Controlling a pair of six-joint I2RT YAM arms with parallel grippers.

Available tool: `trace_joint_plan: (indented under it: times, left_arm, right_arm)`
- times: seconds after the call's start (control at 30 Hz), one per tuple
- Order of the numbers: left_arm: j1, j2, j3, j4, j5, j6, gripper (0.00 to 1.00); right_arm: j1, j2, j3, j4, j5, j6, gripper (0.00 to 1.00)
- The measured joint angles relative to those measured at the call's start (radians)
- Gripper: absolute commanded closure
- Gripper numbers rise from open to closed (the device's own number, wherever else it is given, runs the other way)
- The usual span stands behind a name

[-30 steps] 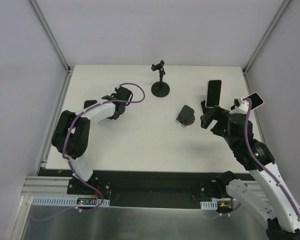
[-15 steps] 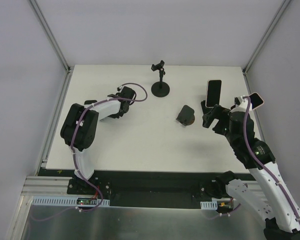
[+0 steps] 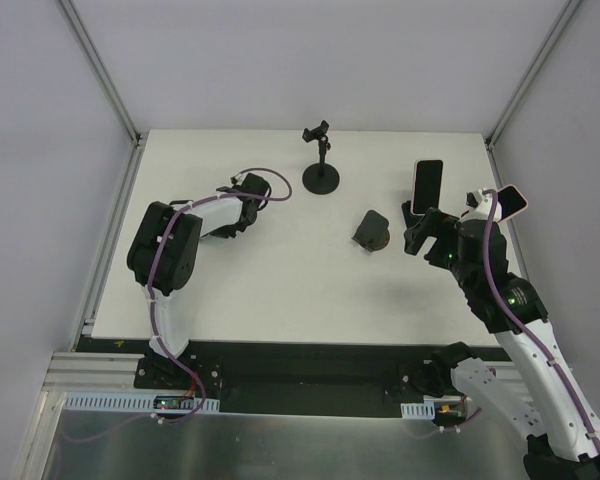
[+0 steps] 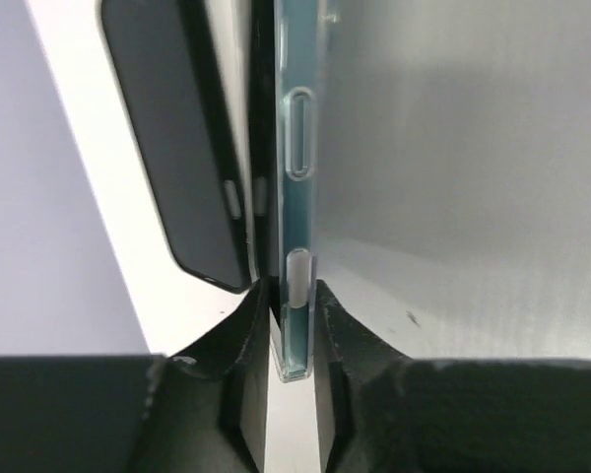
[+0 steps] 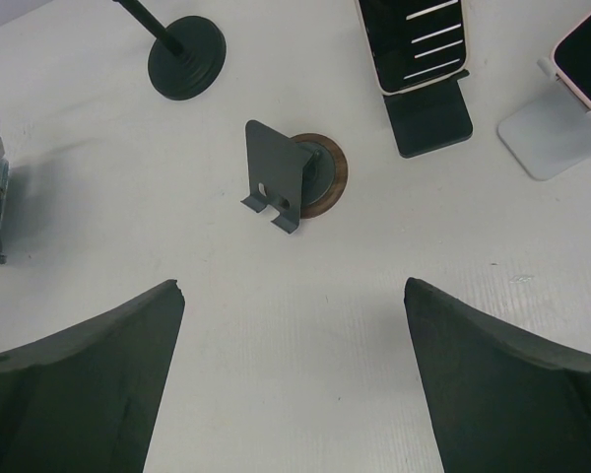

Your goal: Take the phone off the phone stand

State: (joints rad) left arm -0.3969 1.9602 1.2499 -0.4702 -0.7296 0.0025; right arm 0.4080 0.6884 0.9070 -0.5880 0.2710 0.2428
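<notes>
Since the earlier frame, the left arm's elbow has swung inward; the left pincer (image 3: 242, 192) stays at the left rear of the tabletop (image 3: 280, 290). Its fingers (image 4: 248, 325) flank the edge of the clear-cased phone (image 4: 295, 148); whether they clamp it cannot be told. The right pincer (image 5: 291, 286) is spread wide, facing the phone stand (image 5: 281, 177), well apart from the phone.
</notes>
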Motion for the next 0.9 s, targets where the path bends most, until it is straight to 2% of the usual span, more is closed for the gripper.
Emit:
trace_joint_plan:
  times: [0.07,0.53,0.9]
  left_arm:
    - [0.002,0.000,0.016,-0.008,-0.006,-0.003,1.00]
    - [0.013,0.029,0.075,-0.087,-0.038,-0.118,1.00]
    - [0.013,0.043,0.097,-0.144,-0.046,-0.147,1.00]
  right_arm:
    - [-0.004,0.000,0.000,0.000,-0.005,0.000,0.04]
    - [-0.021,0.000,-0.003,0.009,-0.031,0.000,0.04]
    - [-0.031,-0.006,-0.005,0.009,-0.046,-0.001,0.04]
